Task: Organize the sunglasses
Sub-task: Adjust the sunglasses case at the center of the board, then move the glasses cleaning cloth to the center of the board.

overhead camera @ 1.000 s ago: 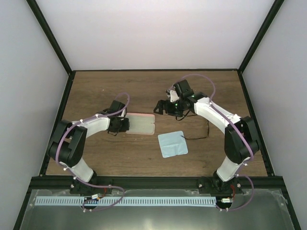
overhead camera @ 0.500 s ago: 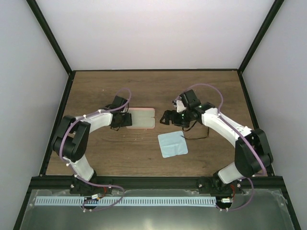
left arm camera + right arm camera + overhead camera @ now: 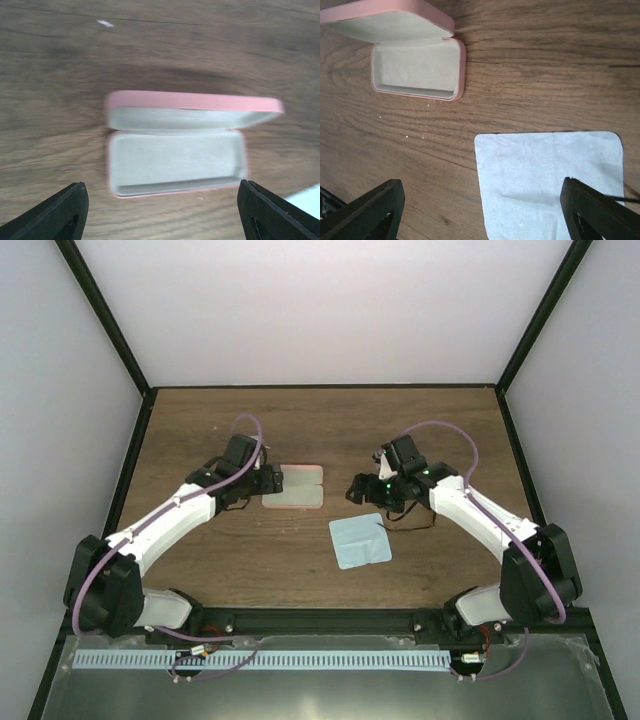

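Sunglasses (image 3: 629, 199): thin black wire crossing square cloth's (image 3: 545, 180) edge.

white arms (image 3: 170, 520), black joints (image 3: 103, 585), purple cables (image 3: 440, 427)

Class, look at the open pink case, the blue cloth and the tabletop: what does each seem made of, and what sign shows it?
Case: stiff matte pink shell, perhaps plastic or faux leather; its raised lid holds shape.
Lining: pale, felt-like, no shine.
Cloth: thin soft fabric, likely microfibre; faint creases.
Tabletop: wood or wood-look laminate; grain lines.
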Controlling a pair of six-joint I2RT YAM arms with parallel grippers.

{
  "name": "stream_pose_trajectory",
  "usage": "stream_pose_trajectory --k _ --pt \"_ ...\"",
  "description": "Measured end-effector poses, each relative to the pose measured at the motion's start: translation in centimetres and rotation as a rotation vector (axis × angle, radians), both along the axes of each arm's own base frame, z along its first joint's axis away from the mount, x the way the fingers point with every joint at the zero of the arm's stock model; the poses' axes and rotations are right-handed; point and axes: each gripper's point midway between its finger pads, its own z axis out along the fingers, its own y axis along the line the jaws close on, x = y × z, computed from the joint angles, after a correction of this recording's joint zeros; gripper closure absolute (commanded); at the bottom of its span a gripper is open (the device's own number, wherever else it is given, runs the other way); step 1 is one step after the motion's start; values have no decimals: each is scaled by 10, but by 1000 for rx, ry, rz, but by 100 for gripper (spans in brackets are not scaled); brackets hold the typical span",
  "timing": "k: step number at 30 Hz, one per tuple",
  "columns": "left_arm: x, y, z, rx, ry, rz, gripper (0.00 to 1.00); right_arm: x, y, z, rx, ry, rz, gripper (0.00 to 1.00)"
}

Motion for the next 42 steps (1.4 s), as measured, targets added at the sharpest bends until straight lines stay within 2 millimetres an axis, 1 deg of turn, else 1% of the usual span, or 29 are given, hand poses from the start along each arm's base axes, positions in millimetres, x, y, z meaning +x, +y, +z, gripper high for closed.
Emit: stream_pose_trajectory --k 1,3,4,5,7,9,12,14,17,21,23,26,29,32,36,42 --pt "-2 -10 6 -18 -12 -17 22 -1 -2 -1 -2 2 -11 22" --pt "-11 -33 12 -58 -15 -64 22 -2 -10 -6 -3 21 -43 38" --pt "-18 -48 11 -76 -7 -94 23 -2 -15 -10 -6 31 -61 44" --pt "-25 -63 8 -91 6 -131 23 -2 -23 -15 -8 51 -89 48" --pt "-43 -92 -4 -106 50 -200 23 2 -44 -24 -22 84 -157 53" --pt "-57 -115 -19 -95 97 -254 24 7 -61 -26 -30 98 -215 57" --pt "-78 -149 -44 -78 165 -335 24 16 -85 -31 -39 125 -294 57" --pt "-92 -166 -57 -72 204 -383 24 21 -100 -39 -56 154 -340 57" --pt "-109 -188 -69 -79 246 -443 24 24 -119 -53 -81 200 -391 57" --pt "-126 -206 -82 -90 282 -491 26 28 -139 -57 -90 210 -444 56" --pt "-134 -211 -88 -95 304 -511 29 29 -143 -57 -92 206 -450 56" --pt "-140 -216 -91 -115 327 -523 35 30 -143 -56 -91 200 -445 56" --pt "-142 -223 -88 -151 332 -540 39 30 -141 -52 -79 188 -435 56" --pt "-144 -229 -89 -170 344 -559 39 31 -140 -47 -69 170 -428 56" --pt "-148 -234 -102 -169 383 -578 39 31 -139 -41 -61 149 -426 56" --pt "-148 -236 -103 -164 372 -608 39 30 -139 -36 -56 132 -420 55"
